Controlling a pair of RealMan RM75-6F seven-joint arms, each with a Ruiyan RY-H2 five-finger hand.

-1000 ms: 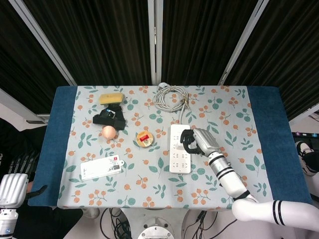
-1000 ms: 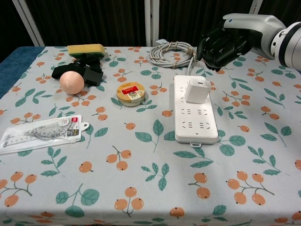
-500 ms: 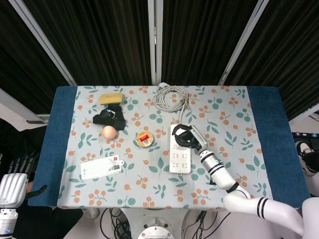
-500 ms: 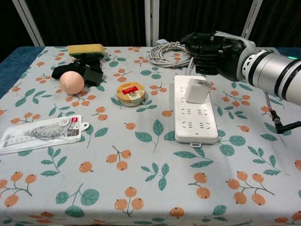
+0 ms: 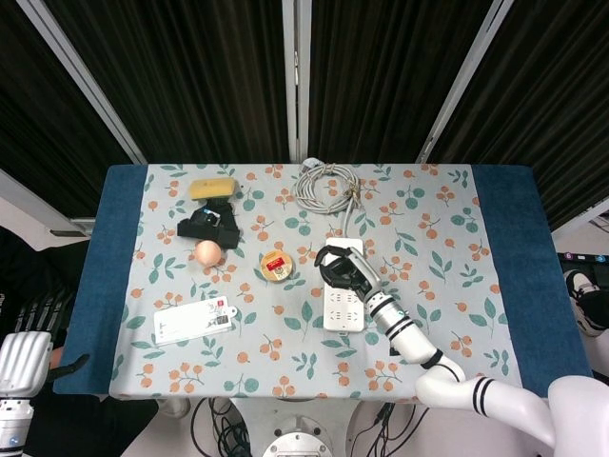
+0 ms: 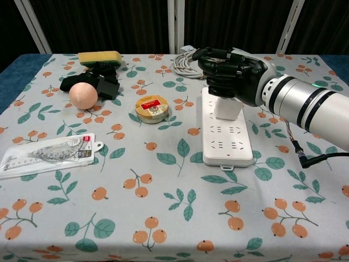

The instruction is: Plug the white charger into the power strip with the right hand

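The white power strip (image 6: 227, 137) lies lengthwise right of the table's middle, and shows too as the power strip (image 5: 342, 307) in the head view. The white charger (image 6: 226, 108) stands upright on the strip's far end. My right hand (image 6: 231, 73) hangs with curled fingers over the charger's top and hides it. Whether the fingers touch the charger cannot be told. In the head view the right hand (image 5: 341, 270) covers the charger completely. My left hand (image 5: 29, 367) sits off the table at the lower left corner, mostly in view.
A coiled grey cable (image 6: 197, 61) lies just behind the strip. Left of it are a round tin (image 6: 152, 108), a peach ball (image 6: 83, 95), a black strap (image 6: 92, 83), a yellow sponge (image 6: 100, 57) and a packaged item (image 6: 49, 153).
My right hand has swung left from beside the strip's far end to directly over the charger. The charger and strip have not moved.
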